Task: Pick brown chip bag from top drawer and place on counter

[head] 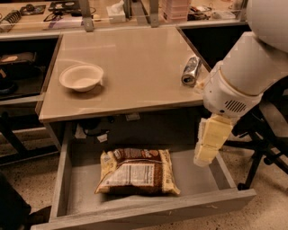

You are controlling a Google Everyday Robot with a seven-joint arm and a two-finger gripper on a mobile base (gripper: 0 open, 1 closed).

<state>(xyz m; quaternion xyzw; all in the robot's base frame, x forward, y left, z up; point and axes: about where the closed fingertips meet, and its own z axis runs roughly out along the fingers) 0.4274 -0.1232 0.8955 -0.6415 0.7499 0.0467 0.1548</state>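
Note:
The brown chip bag (137, 171) lies flat in the open top drawer (148, 214), label panel up, near the middle. The beige counter (135, 67) is above the drawer. My gripper (203, 158) hangs from the white arm (245, 76) and points down over the right part of the drawer. It is to the right of the bag, apart from it and above the drawer floor. It holds nothing that I can see.
A white bowl (81, 77) stands on the counter's left side. A crushed silver can (191, 70) lies at its right edge, close to the arm. A cluttered long desk (67, 13) runs behind. A black chair base (265, 152) stands to the right.

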